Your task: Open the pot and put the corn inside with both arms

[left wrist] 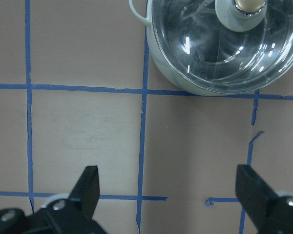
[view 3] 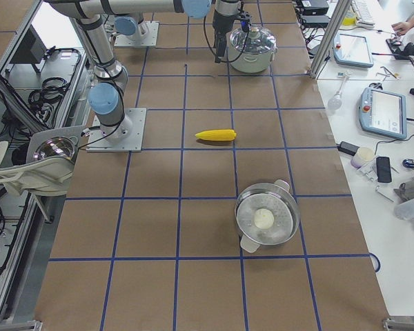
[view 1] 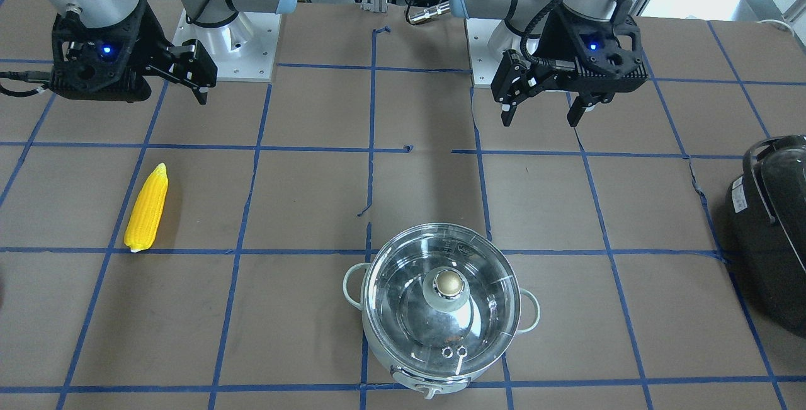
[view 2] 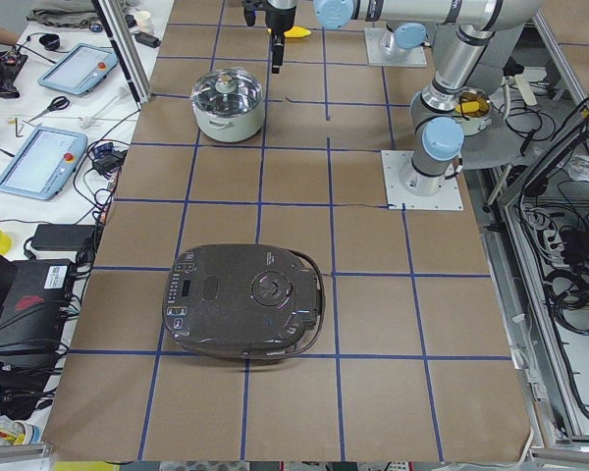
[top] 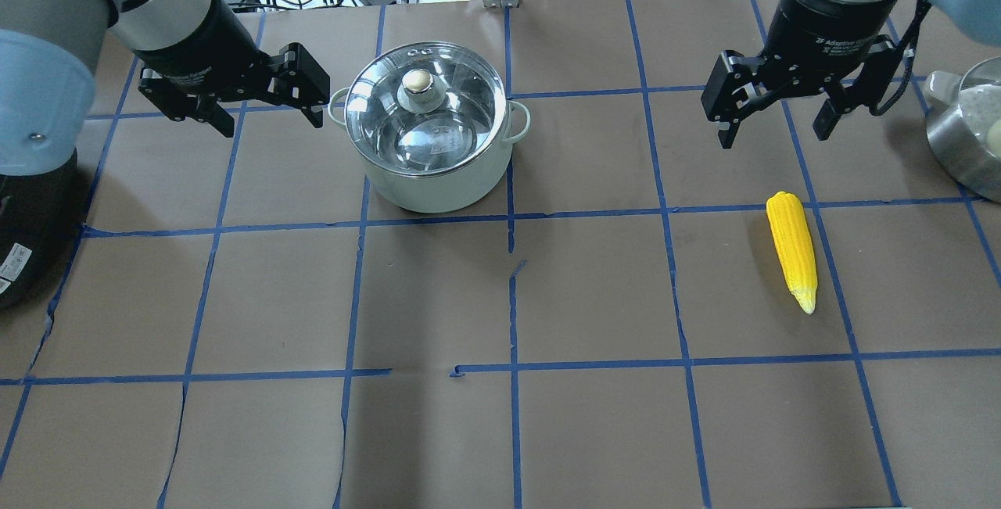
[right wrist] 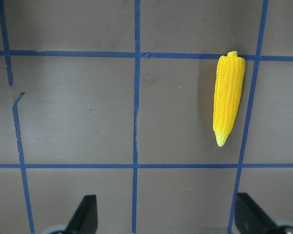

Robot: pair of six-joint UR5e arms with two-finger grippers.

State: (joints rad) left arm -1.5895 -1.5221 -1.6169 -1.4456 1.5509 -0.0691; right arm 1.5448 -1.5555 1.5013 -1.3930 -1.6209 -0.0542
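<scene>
**Both grippers wide open above the table, pot lidded, corn loose on the paper**

Left gripper [top: 270,120]: jaws spread wide, nothing between them, held up off the table [top: 594,431]. The pot [top: 426,177] stands ahead of it and lower down, more toward its right-hand finger in the wrist view. Only bare brown paper and blue tape [left wrist: 142,146] lie between the fingers [left wrist: 90,187] and the pot. The glass lid [top: 438,130] sits on the rim, closing the pot, with the gold knob [top: 417,80] upright at its centre. In the overhead view one loop handle [top: 338,102] looks close to the nearer finger. The front view shows the gripper well back from the pot, toward the arm's base.

Right gripper [top: 773,138]: jaws also wide apart and empty, hanging above the table. The corn [top: 791,247] lies flat on the paper, ahead of this gripper and below it. In the wrist view it is off toward the right-hand finger, not touching it. Its blunt end touches a tape line, and its tip points back toward the gripper. The corn is well apart from the pot.

Other things: a black appliance [view 2: 245,299] sits on the table out past the left gripper, away from the pot. A second pot [view 3: 267,221] of bare steel, with something pale and round inside, stands out past the right gripper, beyond the corn
</scene>
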